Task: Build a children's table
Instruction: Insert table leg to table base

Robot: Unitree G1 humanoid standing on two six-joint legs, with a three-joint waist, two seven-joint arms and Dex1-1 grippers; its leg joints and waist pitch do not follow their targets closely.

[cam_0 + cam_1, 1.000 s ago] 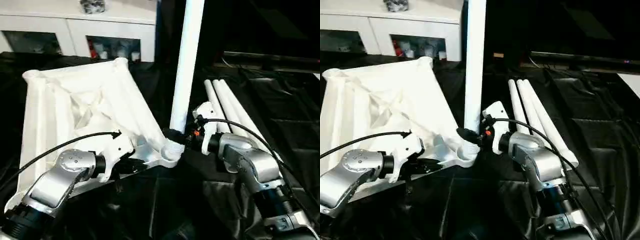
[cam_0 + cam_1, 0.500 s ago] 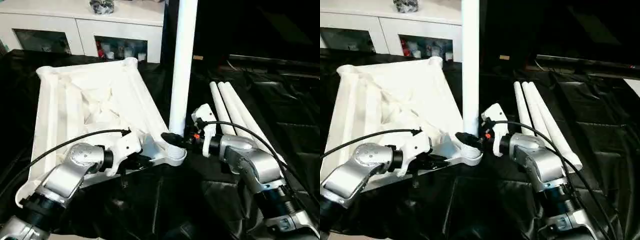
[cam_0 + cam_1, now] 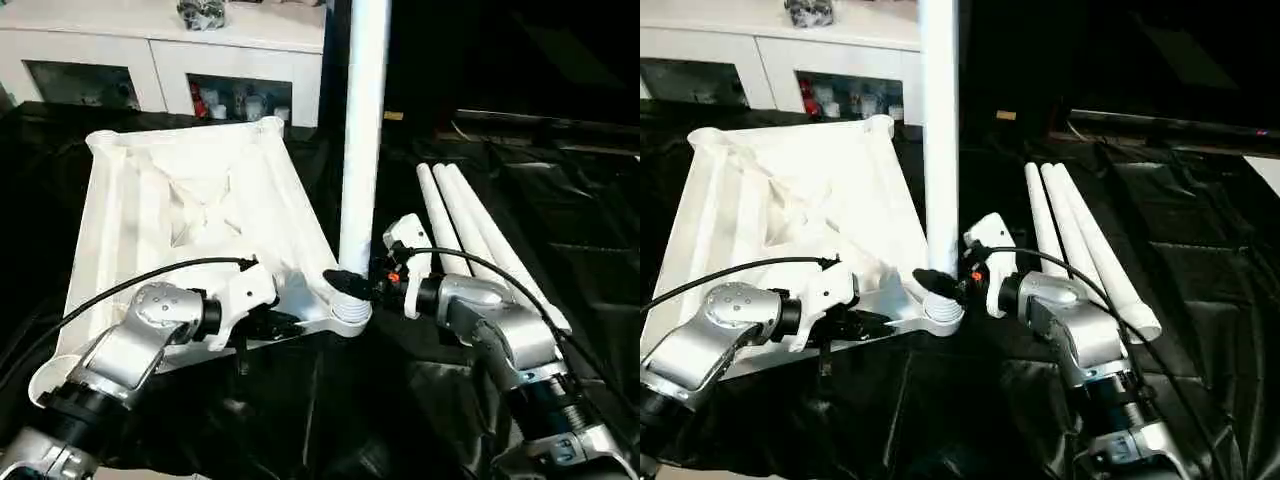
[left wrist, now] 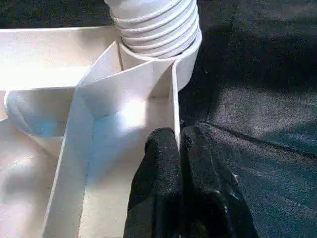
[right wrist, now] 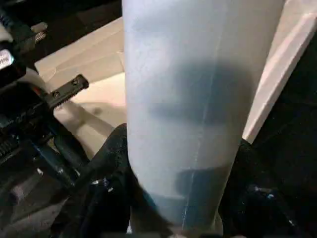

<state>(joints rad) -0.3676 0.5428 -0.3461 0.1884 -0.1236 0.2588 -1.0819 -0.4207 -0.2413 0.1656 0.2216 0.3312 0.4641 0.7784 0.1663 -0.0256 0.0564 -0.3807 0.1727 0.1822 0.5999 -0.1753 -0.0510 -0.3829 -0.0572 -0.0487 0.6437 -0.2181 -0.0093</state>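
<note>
- Nearest us: left gripper is pinched closed on a thin rim wall of the table top, close to the corner socket. We see its two black fingers pressed to either side of that wall in the left wrist view.
- Right gripper is clamped around the upright leg just above the socket; right wrist view shows a dark finger on each side of the tube.
- The table top lies underside up on the black-draped tabletop, ribs showing. The leg's ribbed, thread-like end sits in the near corner socket, several ridges not yet sunk in, so we judge it only partly seated.
- Just beyond the right arm: three spare legs lie side by side on the drape, well apart from the top.
- Far back: white cabinet.
- Risks, our judgement: the leg is tall and held low, so it could tip and bind in the socket if it goes in off-axis; the left pinch is on a thin wall, so the top could slip or turn with the leg; the drape may let the top slide.
</note>
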